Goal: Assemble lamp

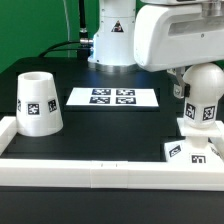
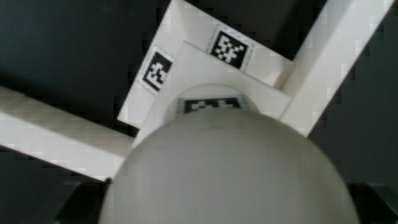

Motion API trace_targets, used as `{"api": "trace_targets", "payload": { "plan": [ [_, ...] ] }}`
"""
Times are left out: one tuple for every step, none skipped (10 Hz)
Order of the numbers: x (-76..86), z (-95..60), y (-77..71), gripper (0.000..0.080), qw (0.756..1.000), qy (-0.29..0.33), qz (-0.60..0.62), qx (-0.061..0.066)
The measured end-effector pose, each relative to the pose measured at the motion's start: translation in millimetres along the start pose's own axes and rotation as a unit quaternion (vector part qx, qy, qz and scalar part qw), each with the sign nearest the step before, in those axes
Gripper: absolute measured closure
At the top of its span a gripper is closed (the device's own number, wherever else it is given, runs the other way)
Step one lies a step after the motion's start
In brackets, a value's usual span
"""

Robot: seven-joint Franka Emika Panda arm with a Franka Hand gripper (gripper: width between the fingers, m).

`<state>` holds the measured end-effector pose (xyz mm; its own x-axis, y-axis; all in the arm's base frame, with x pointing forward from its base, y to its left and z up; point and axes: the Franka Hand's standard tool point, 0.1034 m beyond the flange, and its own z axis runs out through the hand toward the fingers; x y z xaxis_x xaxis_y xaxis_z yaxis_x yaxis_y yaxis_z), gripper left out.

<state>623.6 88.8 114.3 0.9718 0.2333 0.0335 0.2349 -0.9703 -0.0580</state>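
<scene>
The rounded white bulb, with a tag on its side, stands upright over the flat square base in the near corner on the exterior view's right. My gripper comes down from above and is shut on the bulb's upper part. In the wrist view the bulb fills the lower picture, with dark fingers at its sides and the tagged base beyond it. The large tapered shade stands alone on the exterior view's left, open end up.
The marker board lies flat at the middle back. A white rail edges the table's front and sides, and it meets in a corner by the base. The arm's own pedestal stands behind.
</scene>
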Motion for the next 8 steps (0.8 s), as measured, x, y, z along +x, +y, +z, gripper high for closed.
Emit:
{"api": "trace_targets", "payload": {
  "plan": [
    [0.4,-0.1,0.5,0.0222,0.999,0.001,0.048,0.003],
    [0.4,-0.1,0.6,0.0222,0.997,0.001,0.077,0.003],
    [0.3,0.1,1.1,0.0222,0.991,0.001,0.131,0.005],
    [0.1,0.1,0.9,0.0221,0.984,0.0,0.176,0.005],
    [-0.5,0.4,0.7,0.0221,0.974,-0.002,0.228,0.004],
    [-0.8,0.6,0.4,0.0221,0.963,-0.002,0.269,0.003],
    [-1.0,0.9,0.9,0.0221,0.946,-0.003,0.324,0.003],
    [-0.8,0.8,0.4,0.0221,0.929,-0.003,0.369,0.006]
  ]
}}
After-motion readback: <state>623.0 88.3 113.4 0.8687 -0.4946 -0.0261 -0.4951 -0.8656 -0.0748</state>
